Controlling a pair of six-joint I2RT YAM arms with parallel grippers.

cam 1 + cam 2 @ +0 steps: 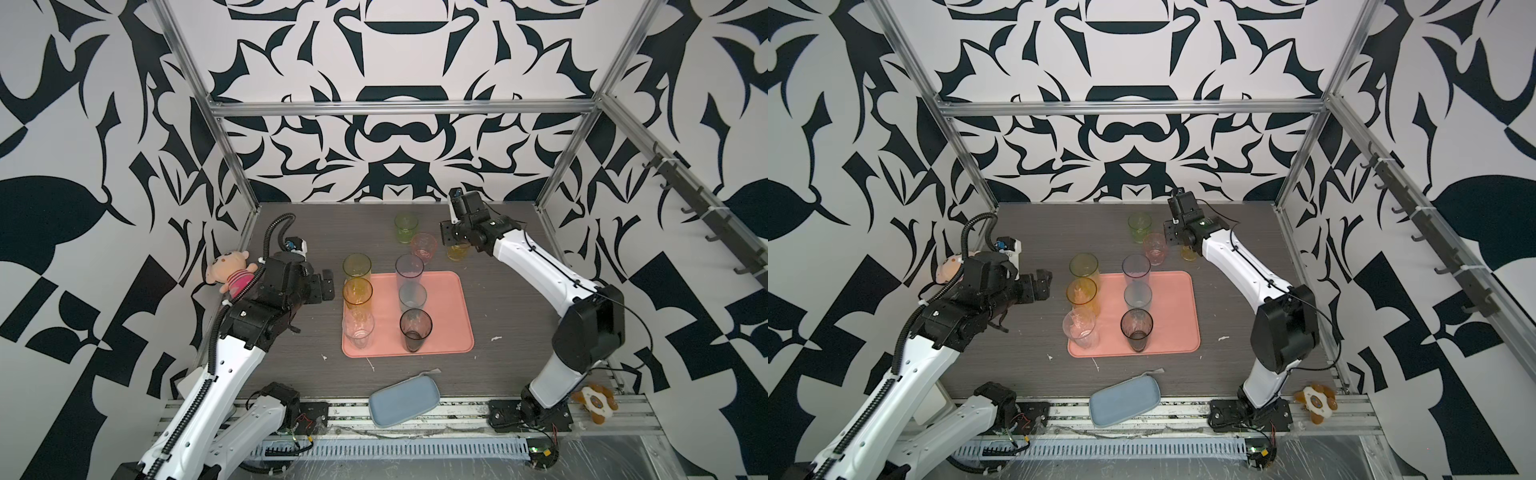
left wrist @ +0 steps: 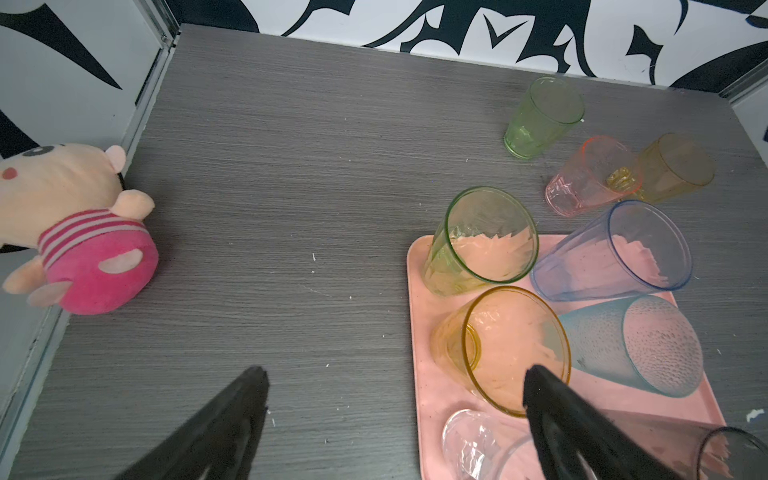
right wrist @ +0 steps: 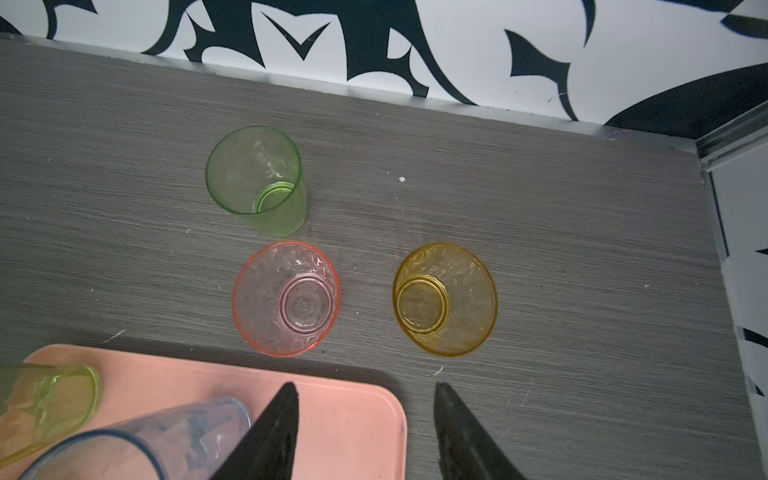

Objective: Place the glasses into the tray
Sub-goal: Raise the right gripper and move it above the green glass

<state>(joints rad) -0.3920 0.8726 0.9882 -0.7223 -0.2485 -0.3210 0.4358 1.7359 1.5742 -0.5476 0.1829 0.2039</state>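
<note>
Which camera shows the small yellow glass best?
Right wrist view: the small yellow glass shows whole, from above. In both top views the right arm hides part of it; the left wrist view has the pink glass overlapping it.

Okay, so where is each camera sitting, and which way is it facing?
Top views: high over the table front, facing down toward the back wall; tray central, left arm and right arm visible.
Left wrist: on the left arm, facing the tray and plush toy; the open left gripper's fingers show.
Right wrist: on the right arm, facing down at the short green glass, pink glass and yellow glass; open right gripper's fingers show.
Shared: both wrist views show those three glasses.
</note>
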